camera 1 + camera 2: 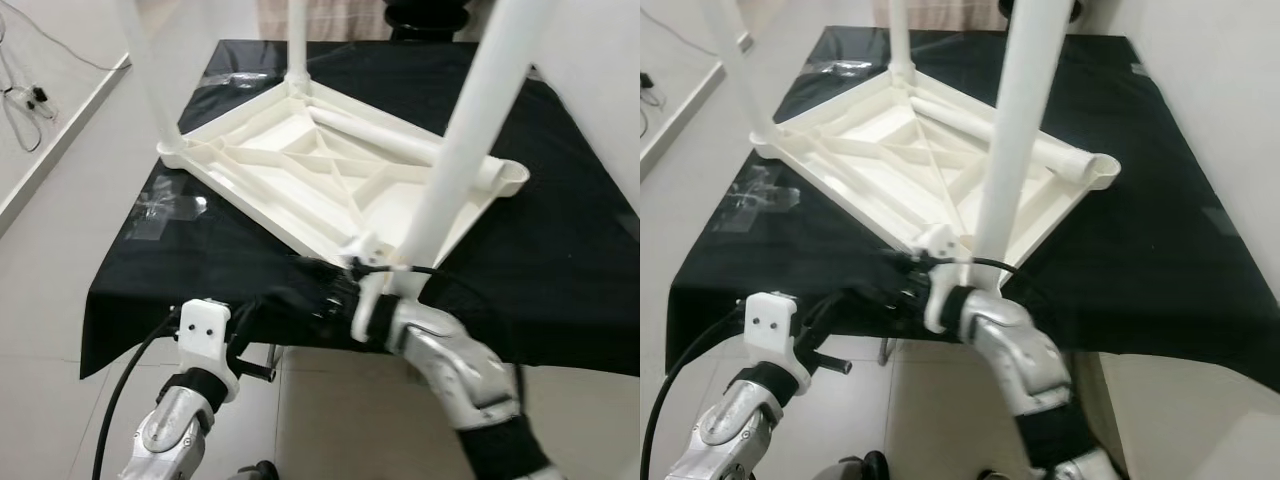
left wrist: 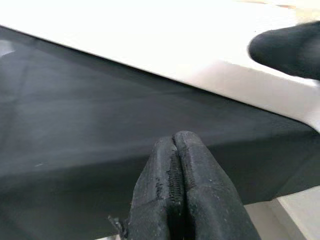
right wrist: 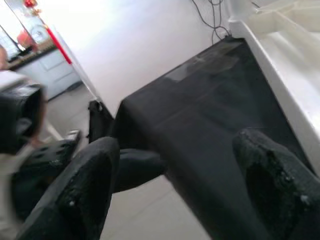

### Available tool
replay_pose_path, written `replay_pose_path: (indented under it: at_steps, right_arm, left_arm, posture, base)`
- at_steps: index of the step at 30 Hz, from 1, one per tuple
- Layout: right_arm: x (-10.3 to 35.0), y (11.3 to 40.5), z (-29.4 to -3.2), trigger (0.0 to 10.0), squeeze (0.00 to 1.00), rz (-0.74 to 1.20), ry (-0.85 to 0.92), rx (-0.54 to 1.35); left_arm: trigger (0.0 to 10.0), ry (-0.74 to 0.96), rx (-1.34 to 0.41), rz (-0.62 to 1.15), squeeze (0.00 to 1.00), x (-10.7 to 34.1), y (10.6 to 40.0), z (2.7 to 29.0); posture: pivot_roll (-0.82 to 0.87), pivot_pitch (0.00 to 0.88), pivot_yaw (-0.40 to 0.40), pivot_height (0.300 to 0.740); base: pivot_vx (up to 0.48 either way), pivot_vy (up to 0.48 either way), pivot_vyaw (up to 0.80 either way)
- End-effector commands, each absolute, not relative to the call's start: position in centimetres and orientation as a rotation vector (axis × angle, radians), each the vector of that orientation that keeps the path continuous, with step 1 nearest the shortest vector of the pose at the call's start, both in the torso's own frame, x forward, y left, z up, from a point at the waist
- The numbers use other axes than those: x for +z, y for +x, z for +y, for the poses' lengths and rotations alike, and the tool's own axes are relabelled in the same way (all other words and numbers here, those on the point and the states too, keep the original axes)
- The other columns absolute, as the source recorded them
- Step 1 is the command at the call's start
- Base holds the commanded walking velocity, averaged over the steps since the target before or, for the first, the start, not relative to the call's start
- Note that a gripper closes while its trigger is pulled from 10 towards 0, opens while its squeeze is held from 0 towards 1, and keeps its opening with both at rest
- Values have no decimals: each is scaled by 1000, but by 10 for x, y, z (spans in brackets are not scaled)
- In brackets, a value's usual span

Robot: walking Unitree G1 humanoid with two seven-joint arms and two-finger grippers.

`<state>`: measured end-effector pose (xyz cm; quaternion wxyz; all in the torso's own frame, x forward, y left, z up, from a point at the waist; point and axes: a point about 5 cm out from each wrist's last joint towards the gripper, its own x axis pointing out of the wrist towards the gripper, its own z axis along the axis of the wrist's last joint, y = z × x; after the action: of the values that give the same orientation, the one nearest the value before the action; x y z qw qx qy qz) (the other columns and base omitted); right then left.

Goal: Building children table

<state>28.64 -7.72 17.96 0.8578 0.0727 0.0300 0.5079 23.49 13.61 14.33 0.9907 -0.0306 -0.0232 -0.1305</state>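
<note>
Right gripper (image 3: 170, 190): being held at the near edge of the tabletop, fingers spread wide apart with nothing between them, just beside the near corner of the children table.
Left gripper (image 2: 175, 170): being held low before the tabletop's front edge, fingers pressed together on nothing.
Children table (image 1: 330, 170): being rested upside down on the black-covered tabletop (image 1: 560, 260), its ribbed white underside facing up, one corner pointing towards the robot.
Table legs: three are being carried upright in their corner sockets; the nearest leg (image 1: 470, 130) is rising steeply just above the right gripper.
Loose leg (image 1: 400, 140): being left lying flat across the underside, its long axis running towards the right corner.
Arms: both silver forearms are being reached forward and upward, the right arm (image 1: 455, 365) bent at the wrist.
</note>
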Motion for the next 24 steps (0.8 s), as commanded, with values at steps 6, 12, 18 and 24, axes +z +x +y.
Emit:
replay_pose_path:
  at_steps: [6, 12, 18, 24]
  right_arm:
    - [174, 268, -120, 10000, 0, 130, 116, 1150]
    - [184, 264, -168, 10000, 0, 161, 52, 1133]
    - [189, 252, -200, 10000, 0, 233, -17, 1181]
    - [200, 272, -239, 10000, 0, 251, -193, 992]
  left_arm:
    - [10000, -49, -256, -33, 0, 140, 234, 139]
    - [10000, -46, -256, -36, 0, 139, 235, 139]
    - [10000, -46, -260, -35, 0, 139, 236, 139]
    - [10000, -43, -262, -36, 0, 139, 237, 138]
  posture:
    - [-38, 195, 22, 740]
    - [-38, 196, 26, 740]
    - [-41, 197, 25, 740]
    - [-35, 194, 26, 740]
  base:
    - [0, 0, 0]
    - [0, 0, 0]
    - [0, 0, 0]
    - [0, 0, 0]
